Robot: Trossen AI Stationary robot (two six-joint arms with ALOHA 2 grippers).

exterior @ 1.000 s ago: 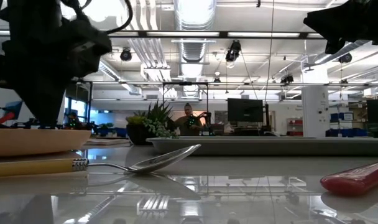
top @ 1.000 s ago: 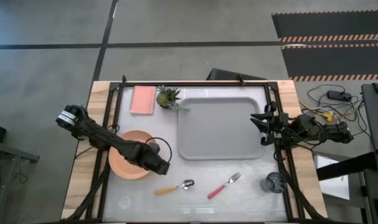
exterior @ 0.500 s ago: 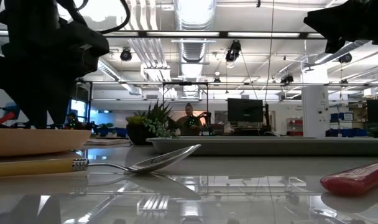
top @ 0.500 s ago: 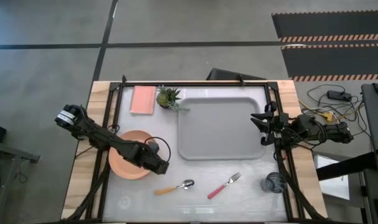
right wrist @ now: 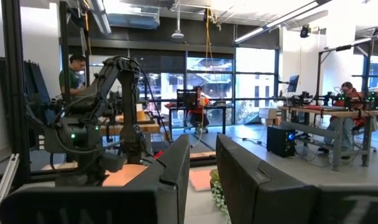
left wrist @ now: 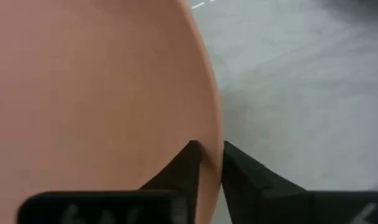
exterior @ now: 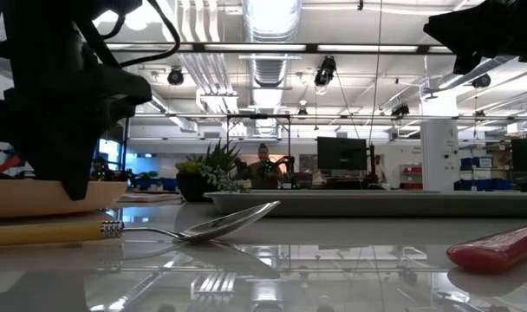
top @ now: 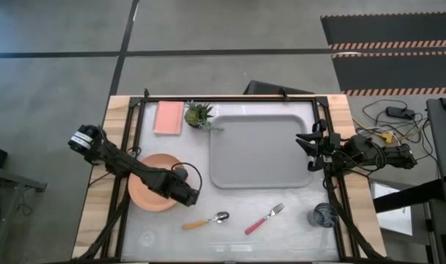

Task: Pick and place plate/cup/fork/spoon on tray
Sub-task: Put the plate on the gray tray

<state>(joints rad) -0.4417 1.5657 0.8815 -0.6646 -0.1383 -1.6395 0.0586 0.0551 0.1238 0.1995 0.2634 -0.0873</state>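
The plate [top: 151, 192], near-left on the table and left of the tray [top: 260, 152], looks stiff, light and slick, so I'd grip its thin rim, which my left gripper [left wrist: 207, 163] straddles with fingers narrowly parted.

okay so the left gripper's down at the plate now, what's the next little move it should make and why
Probably close fully and lift a little. In the left wrist view the left gripper straddles the rim of the plate, one finger on each side, with a narrow gap. The plate rests on the table, and the tray lies to its right.
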